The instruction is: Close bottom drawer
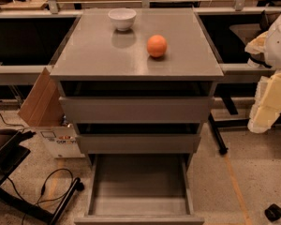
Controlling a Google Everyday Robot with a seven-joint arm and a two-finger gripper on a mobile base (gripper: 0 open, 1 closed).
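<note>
While open, bottom drawer [139, 191]; pincer [268, 103] right.

The pulled-out bottom drawer [139, 186] fills the near middle, with open floor to its right beneath the gripper [268, 104] hanging right of the cabinet, while a cardboard box [43, 102] and black stand leg [65, 199] crowd its left.

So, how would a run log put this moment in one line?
bottom drawer: pulled far out, not yet closed | gripper: far right, away from drawer | cabinet top: white bowl, orange
</note>
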